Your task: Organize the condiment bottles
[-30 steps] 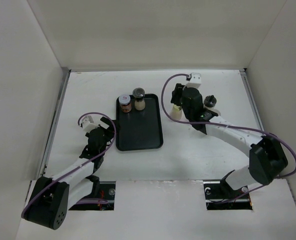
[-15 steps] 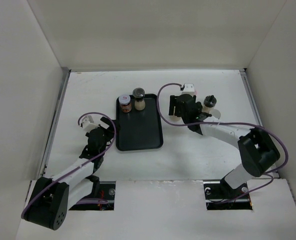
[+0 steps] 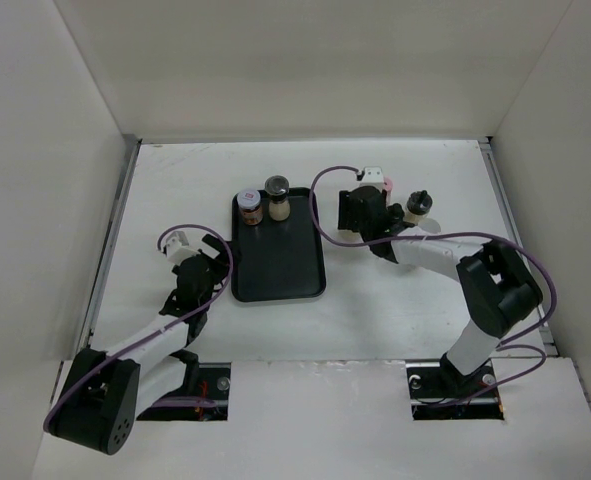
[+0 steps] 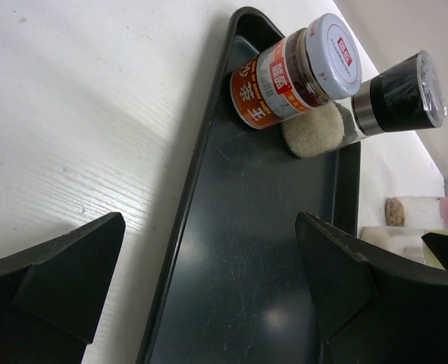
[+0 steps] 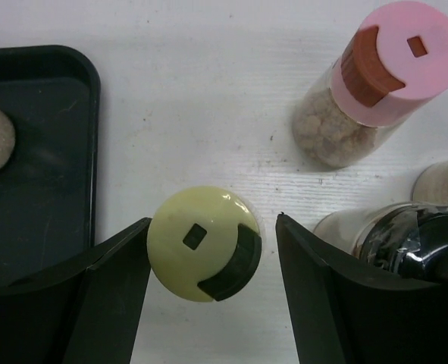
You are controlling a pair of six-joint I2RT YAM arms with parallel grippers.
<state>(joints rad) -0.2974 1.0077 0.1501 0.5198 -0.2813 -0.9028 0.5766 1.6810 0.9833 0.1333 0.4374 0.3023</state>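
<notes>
Right gripper (image 5: 214, 221): jaws spread wide and lowered over the yellow-green-capped bottle (image 5: 203, 244), one finger on each side of its cap; nothing pinched yet, so far as the wrist view shows
Why there: it looks lined up for a top-down grab, with this bottle standing nearest the tray (image 3: 278, 265), just off its right edge
Left gripper (image 4: 210, 227): wide open and empty, held low by the tray's near-left rim, facing along it; probably parked clear of the other arm's work
Already in the tray: brown jar (image 4: 296, 72) with a red label and pale cap, and black-capped shaker (image 4: 394, 95), side by side and nearly touching in the far end, which leaves the near part free for more
Still outside: pink-capped bottle (image 5: 375, 83) and black-topped bottle (image 5: 409, 243), upright and close together to the right of the tray; a further beige one shows only in part
Risk: crowded neighbours, so a finger could nudge the black-topped one
Surface: table (image 3: 175, 180), white-painted, faint wood grain, a few scuffs
Room: plain white walls (image 3: 305, 70) on three sides, even light
</notes>
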